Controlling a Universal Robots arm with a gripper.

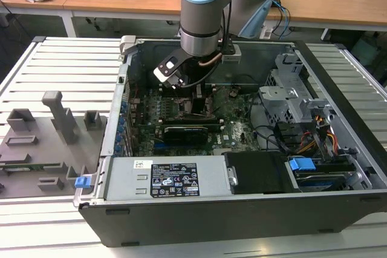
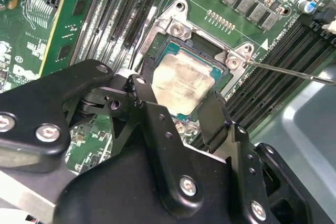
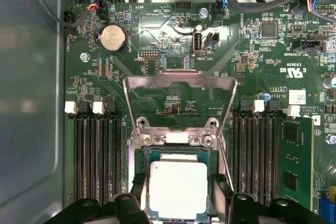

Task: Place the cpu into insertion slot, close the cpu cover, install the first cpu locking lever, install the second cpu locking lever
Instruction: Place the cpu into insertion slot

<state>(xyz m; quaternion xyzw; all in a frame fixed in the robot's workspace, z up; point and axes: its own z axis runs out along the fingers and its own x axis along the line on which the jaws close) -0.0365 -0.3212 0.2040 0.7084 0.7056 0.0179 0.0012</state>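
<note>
- The cpu (image 3: 178, 188) lies flat inside its socket (image 3: 178, 139), silver top up, and looks level with the socket frame.
- The gripper (image 2: 176, 97) sits right over it. Its jaws are set wide, one out beside each of two opposite edges of the cpu, so I judge the chip is released and not held.
- The cpu cover (image 3: 178, 80) stands swung up on the far side of the socket, its window framing bare motherboard (image 3: 157, 51). It is not yet closed.
- One thin locking lever (image 2: 283, 69) slants free beside the socket, not hooked down. I cannot make out the other lever for certain.
- Memory slots (image 3: 97, 156) flank the socket on both sides.
- The arm reaches down into the open computer case (image 1: 338, 89), which lies on the slatted bench (image 1: 72, 64).
- Judged so, step one is finished, while the cover and both levers remain.
</note>
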